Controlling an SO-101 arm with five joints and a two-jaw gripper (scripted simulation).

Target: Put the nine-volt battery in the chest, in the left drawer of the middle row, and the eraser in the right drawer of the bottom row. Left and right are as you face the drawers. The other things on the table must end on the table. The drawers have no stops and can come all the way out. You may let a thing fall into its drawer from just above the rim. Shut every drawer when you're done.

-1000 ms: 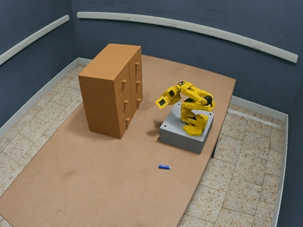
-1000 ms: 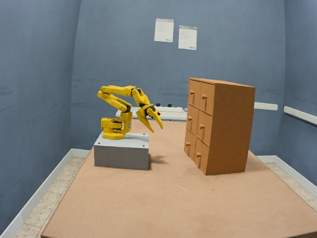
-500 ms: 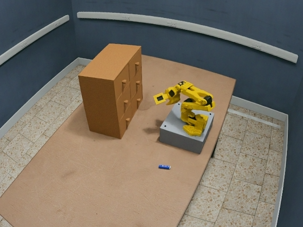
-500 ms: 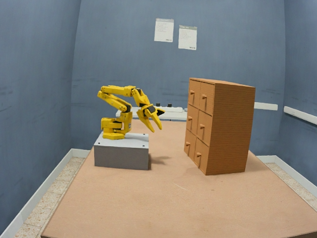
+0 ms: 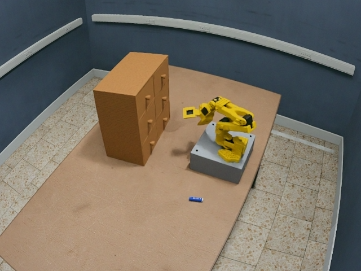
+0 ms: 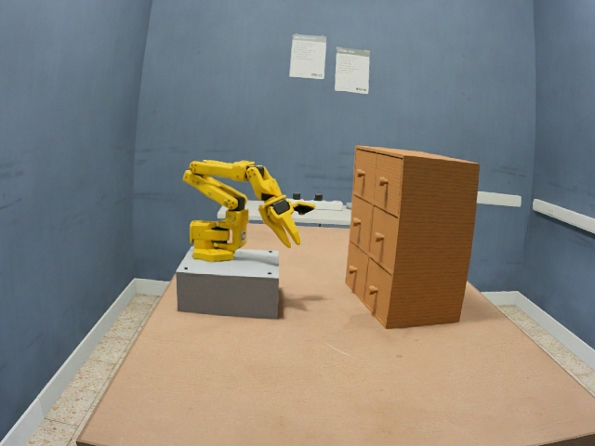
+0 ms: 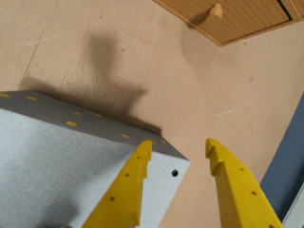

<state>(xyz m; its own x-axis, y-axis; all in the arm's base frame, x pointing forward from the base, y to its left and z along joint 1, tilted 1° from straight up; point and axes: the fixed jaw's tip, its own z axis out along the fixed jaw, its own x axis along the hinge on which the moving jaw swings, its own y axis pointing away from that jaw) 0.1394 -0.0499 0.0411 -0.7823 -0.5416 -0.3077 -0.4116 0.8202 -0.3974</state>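
Exterior: and here's the chest, upright on the table, all six drawer fronts lying flush.
Middle left drawer: shut, folks, knob facing the arm side.
Bottom right drawer: shut as well.
Nine-volt and eraser: whereabouts can't be told from these three views.
Gripper: jaws partly spread, a gap between the tips and nothing in it; it hangs in the air between block and chest, well apart from the knobs.
Arm: bent over, standing on the grey block.
Top only: a blue cylinder lies on its side near the block, pale end and all!
Wrist only: yellow marks dot the block's side, with a dark shadow beside it on the table.
Exterior only: two white sheets up on the wall.
Writing: sheets carry a grey heading band, lines of text and a dark mark low down, all too small to read; the cylinder's white lettering is too blurred to call.

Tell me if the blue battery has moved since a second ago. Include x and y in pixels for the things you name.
No. In the top view the blue battery [image 5: 196, 199] lies where it did, just off the near side of the grey block [image 5: 215, 168] [image 6: 228, 294] [image 7: 52, 161].
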